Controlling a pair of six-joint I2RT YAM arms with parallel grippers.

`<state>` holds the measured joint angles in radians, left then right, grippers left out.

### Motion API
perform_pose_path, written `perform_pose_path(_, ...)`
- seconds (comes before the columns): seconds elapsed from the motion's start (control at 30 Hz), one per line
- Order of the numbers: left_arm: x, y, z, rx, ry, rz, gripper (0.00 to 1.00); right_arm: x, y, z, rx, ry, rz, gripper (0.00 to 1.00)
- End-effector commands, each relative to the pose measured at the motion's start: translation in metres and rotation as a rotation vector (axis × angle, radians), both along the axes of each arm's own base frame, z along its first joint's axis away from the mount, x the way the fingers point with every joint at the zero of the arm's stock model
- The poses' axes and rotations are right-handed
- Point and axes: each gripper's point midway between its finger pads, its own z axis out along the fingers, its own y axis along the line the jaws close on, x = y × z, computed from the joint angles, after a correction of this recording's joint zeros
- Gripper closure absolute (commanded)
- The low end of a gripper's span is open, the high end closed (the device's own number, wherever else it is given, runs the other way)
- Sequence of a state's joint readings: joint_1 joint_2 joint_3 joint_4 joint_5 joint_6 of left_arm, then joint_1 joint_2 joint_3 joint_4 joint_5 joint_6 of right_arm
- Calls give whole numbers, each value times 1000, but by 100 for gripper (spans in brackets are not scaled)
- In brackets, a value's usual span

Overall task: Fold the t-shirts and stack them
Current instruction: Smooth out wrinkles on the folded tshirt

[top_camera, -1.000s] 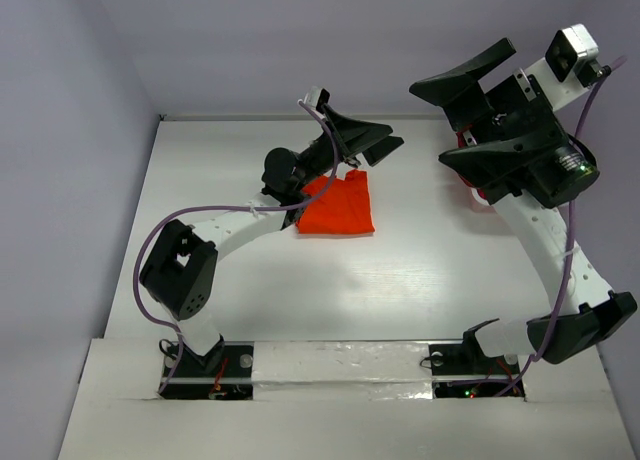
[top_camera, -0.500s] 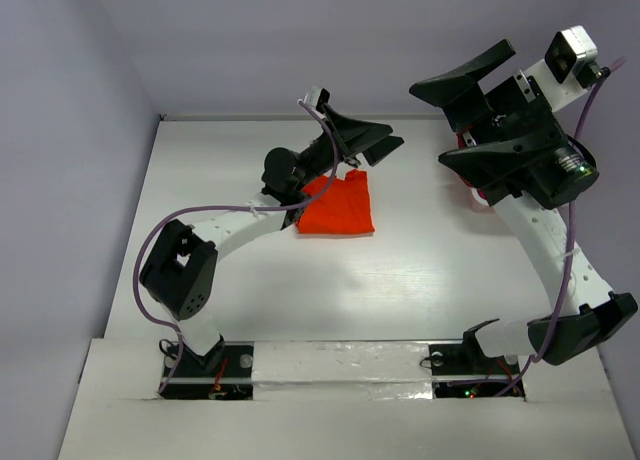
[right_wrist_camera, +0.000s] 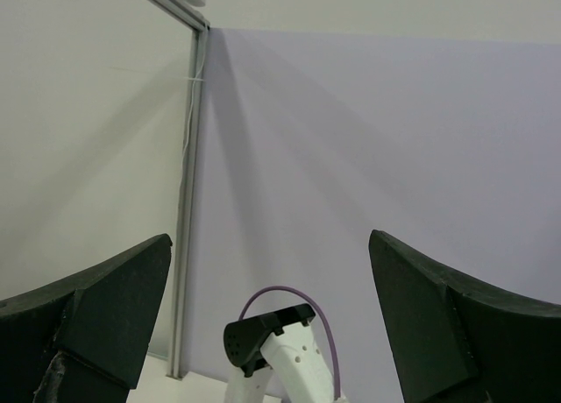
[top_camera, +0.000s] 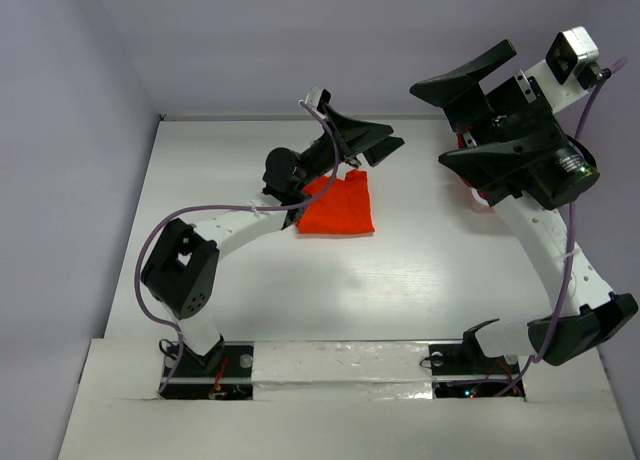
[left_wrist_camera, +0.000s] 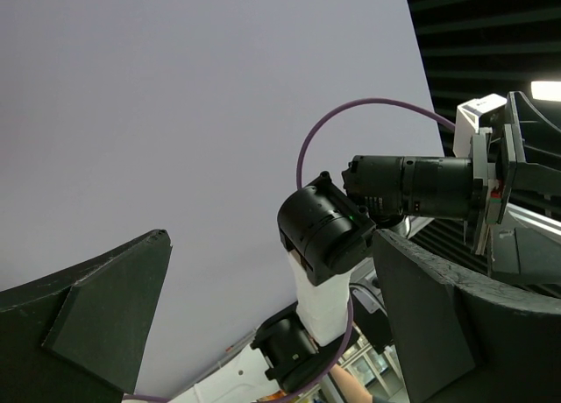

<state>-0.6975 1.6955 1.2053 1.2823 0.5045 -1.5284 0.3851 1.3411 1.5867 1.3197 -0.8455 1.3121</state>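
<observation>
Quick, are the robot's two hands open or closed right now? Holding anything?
Left black two-finger gripper: open, holding nothing.
Right black two-finger gripper: open, holding nothing.

Orange-red t-shirt [top_camera: 338,208]: soft matt cloth, lightly creased. The table [top_camera: 420,280] is smooth white with a faint sheen. Left gripper [top_camera: 392,137] and right gripper [top_camera: 430,122] show matt black, slightly grainy plastic. The purple cable [top_camera: 148,252] looks smooth.

Soft, even light from above. The white worktop [top_camera: 450,300] carries a pale sheen at centre and only faint shadows. Top view sharp. In the left wrist view a lamp [left_wrist_camera: 545,90] glares at 3 o'clock.
</observation>
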Motion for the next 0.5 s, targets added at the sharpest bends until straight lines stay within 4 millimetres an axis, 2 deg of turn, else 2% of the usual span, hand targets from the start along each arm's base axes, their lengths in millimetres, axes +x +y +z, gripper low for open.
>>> perform_pose_path(0.0, -50, 41, 68, -250, -322, -9, 1, -22, -12, 7, 56, -92, -18, 0)
perform_pose_path(0.47, -51, 42, 69, -256, -328, -5, 1, -25, -13, 8, 58, -98, -21, 0)
